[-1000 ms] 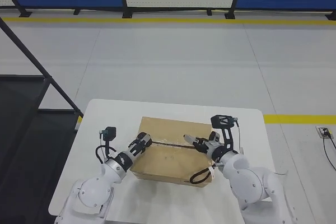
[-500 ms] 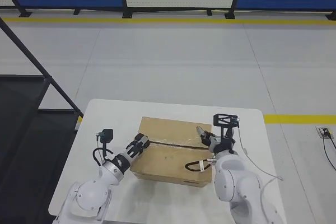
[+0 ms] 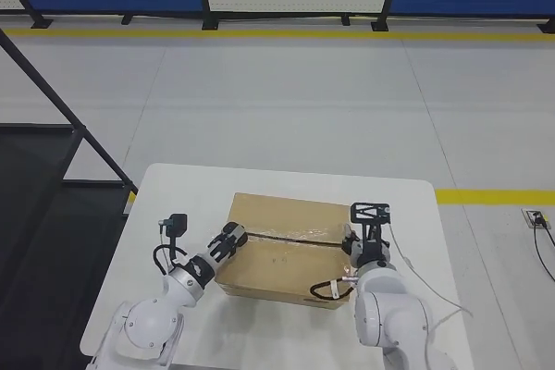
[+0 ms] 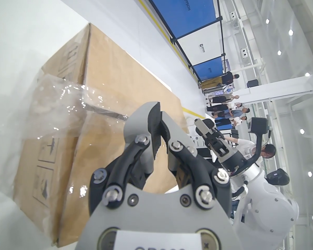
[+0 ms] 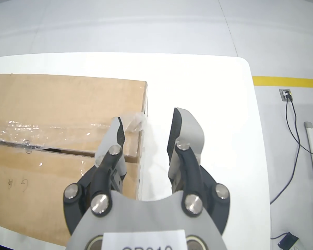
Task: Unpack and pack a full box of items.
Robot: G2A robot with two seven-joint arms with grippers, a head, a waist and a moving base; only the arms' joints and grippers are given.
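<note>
Looking down, you have the white table (image 3: 180,199) with rounded corners under both arms, and its top shows on every side of the box, widest on the robot's left and right. Off the table's left edge a black metal frame (image 3: 37,176) stands close to the far corner, and a yellow floor line (image 3: 504,196) runs away past the right edge. The cardboard box (image 3: 282,222) sits near the table's middle, slightly turned, with its flaps down. It is plain matte brown, with printed handling marks on its left end wall. Clear, wrinkled, glossy tape (image 5: 41,128) runs along the centre seam, where a dark slit shows between the flaps. One loose end (image 5: 134,119) curls up at the box's right end edge. Your left gripper (image 4: 159,117) is over the left end of the seam, fingers pressed together with nothing seen between them. Your right gripper (image 5: 147,117) is about half open at the right end, with one finger (image 5: 117,133) over the box's edge just beside the loose tape and the other over white tabletop
</note>
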